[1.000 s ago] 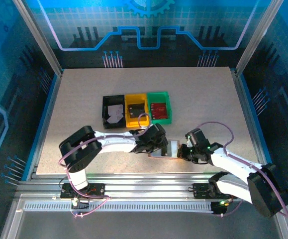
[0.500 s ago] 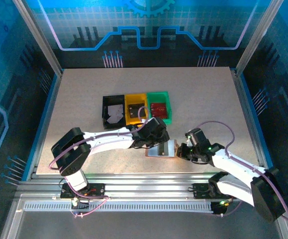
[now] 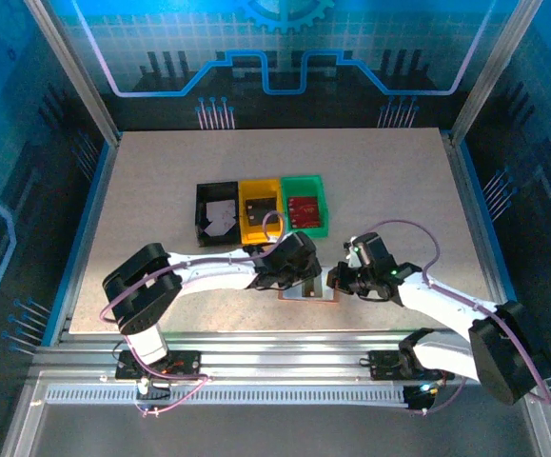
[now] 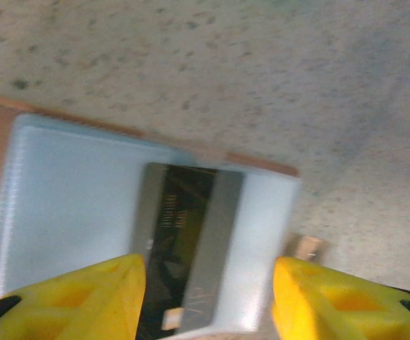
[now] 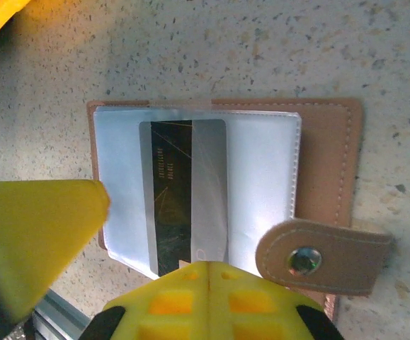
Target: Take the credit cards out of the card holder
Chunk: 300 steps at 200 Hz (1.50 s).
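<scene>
Right wrist view: the card holder (image 5: 328,156) lies open on the counter (image 5: 261,42) with a dark credit card (image 5: 183,191) in its sleeve. The right hand (image 5: 208,276) is closed, perhaps pressing its edge. The left hand (image 4: 208,287), jaws apart, straddles the card.

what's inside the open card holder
One dark credit card lies in the pale sleeve of the card holder. Any cards beneath it are covered, so I cannot tell.

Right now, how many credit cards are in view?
More than 4: white cards in the black tray, dark card in the yellow tray, red cards in the green tray, striped card in the card holder; more may hide inside.
</scene>
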Motion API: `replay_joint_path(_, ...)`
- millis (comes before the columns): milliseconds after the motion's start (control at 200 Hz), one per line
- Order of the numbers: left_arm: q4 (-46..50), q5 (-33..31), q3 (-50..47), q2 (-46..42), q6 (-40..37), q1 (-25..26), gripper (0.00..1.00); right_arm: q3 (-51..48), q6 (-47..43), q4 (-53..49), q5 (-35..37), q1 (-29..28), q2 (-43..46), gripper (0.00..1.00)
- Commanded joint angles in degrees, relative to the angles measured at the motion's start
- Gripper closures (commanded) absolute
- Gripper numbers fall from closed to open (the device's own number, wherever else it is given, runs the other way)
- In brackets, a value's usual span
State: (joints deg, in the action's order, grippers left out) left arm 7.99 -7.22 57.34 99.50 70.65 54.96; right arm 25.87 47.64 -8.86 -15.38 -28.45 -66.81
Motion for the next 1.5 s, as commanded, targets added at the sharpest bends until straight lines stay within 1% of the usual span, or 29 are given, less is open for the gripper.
replay_joint_path(0, -3.61, -1.23, -3.53, -0.24, 3.27, -0.20, 0.48, 1.39, 0.89, 2.83, -1.25, -0.54, -0.59, 1.00)
replay_joint_path(110, -5.70, -1.27, -5.70, 0.60, 5.53, -0.21, 0.49, 1.32, 1.83, 4.63, -0.88, -1.13, -1.47, 1.00)
replay_joint_path(255, -8.65, -2.33, -8.89, 0.61, 8.60, -0.27, 0.49, 1.36, 2.24, 7.18, 0.93, -3.67, -3.36, 1.00)
replay_joint_path(485, -10.94, -1.76, -10.40, 1.28, 9.57, -0.33, 0.49, 1.73, 3.89, 11.71, 4.37, -7.86, -7.67, 1.00)
replay_joint_path(575, -10.98, -1.74, -10.77, 1.07, 9.38, -0.37, 0.49, 0.68, 4.99, 14.68, 5.78, -8.38, -8.18, 1.00)
replay_joint_path(690, -11.05, -1.57, -11.28, 0.85, 9.34, -0.37, 0.49, -1.24, 5.84, 18.04, 9.85, -9.08, -7.90, 1.00)
replay_joint_path(825, -11.62, -1.38, -12.16, 0.93, 9.53, -0.38, 0.49, -2.05, 6.99, 19.63, 12.91, -9.15, -9.51, 1.00)
replay_joint_path(1030, -12.37, -0.80, -12.77, 1.20, 9.85, -0.38, 0.49, -2.20, 8.12, 21.61, 14.06, -9.21, -14.75, 1.00)
replay_joint_path(1126, -12.41, -1.12, -13.66, 0.42, 9.83, -0.38, 0.49, -3.08, 9.67, 20.43, 15.36, -9.14, -16.02, 1.00)
replay_joint_path(1226, -12.30, -1.48, -14.86, -0.68, 9.87, -0.47, 0.49, -5.62, 11.85, 19.90, 17.93, -8.91, -15.11, 1.00)
replay_joint_path(1386, -12.42, -1.49, -16.51, -1.71, 10.01, -0.82, 0.49, -7.43, 13.35, 14.56, 22.18, -8.22, -10.22, 1.00)
replay_joint_path(1496, -12.61, -1.48, -17.41, -2.17, 9.97, -1.04, 0.49, -6.85, 12.15, 10.68, 24.12, -7.92, -6.81, 1.00)
